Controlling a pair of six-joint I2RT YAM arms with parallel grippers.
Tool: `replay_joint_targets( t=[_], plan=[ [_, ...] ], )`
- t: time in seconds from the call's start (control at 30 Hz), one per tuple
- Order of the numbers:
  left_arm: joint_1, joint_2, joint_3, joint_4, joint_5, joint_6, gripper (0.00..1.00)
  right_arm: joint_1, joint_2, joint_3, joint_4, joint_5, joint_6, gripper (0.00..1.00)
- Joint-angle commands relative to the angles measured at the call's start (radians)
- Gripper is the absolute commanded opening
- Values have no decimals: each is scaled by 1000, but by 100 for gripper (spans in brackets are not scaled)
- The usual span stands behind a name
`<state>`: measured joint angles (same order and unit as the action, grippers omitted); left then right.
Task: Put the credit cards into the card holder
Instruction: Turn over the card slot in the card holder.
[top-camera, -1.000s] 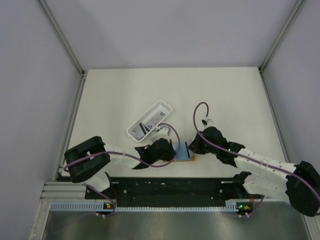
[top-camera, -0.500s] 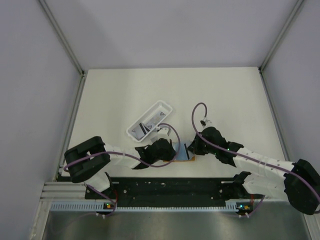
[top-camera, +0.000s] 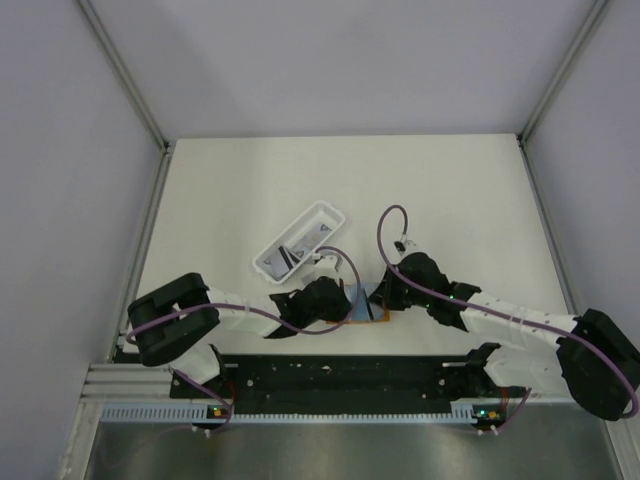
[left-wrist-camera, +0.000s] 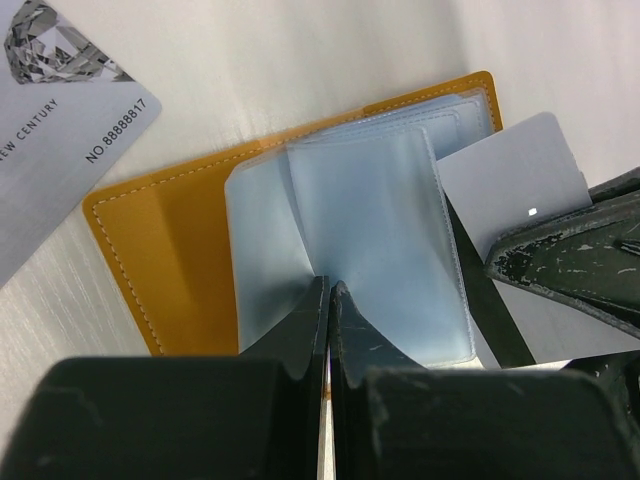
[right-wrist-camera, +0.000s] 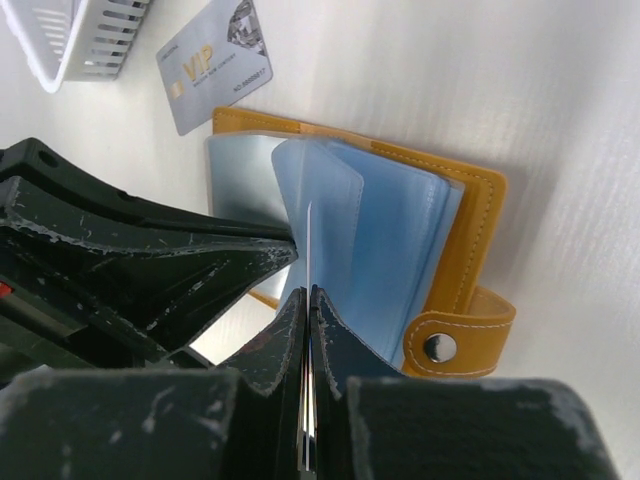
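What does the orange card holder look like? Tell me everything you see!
The card holder lies open on the white table. It looks like orange-tan leather with pale stitching, and a strap with a shiny snap sticks out at one side. Inside are clear bluish plastic sleeves. The left gripper pinches one sleeve; the right gripper holds a thin card edge-on at them.

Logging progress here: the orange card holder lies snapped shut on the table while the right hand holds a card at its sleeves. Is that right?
No. The card holder lies open, not snapped shut; the right wrist view shows its blue sleeves fanned out and its snap strap undone. The right hand does hold a card at them.
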<state>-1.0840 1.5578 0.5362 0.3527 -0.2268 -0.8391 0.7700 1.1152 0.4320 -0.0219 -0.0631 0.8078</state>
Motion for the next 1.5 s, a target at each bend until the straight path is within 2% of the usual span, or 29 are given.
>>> replay_joint_targets(
  t=[0.0, 0.47, 0.77, 0.9, 1.1, 1.27, 1.47],
  plan=[
    [3, -22, -4, -176, 7, 28, 0, -6, 17, -13, 115, -52, 5, 0],
    [3, -257, 77, -267, 23, 83, 0, -6, 52, -29, 206, -121, 25, 0],
    [2, -369, 65, -342, -51, 72, 0, -6, 63, -26, 290, -205, 37, 0],
    [1, -494, 15, -391, -124, 37, 0, 2, 132, -4, 341, -247, 50, 0],
    [3, -628, -45, -434, -193, 37, 0, 48, 283, 37, 416, -231, 63, 0],
    [3, -622, -53, -436, -180, 48, 0, 54, 365, 48, 464, -225, 85, 0],
    [3, -510, -47, -368, -100, 61, 0, 61, 364, 45, 436, -192, 74, 0]
  ],
)
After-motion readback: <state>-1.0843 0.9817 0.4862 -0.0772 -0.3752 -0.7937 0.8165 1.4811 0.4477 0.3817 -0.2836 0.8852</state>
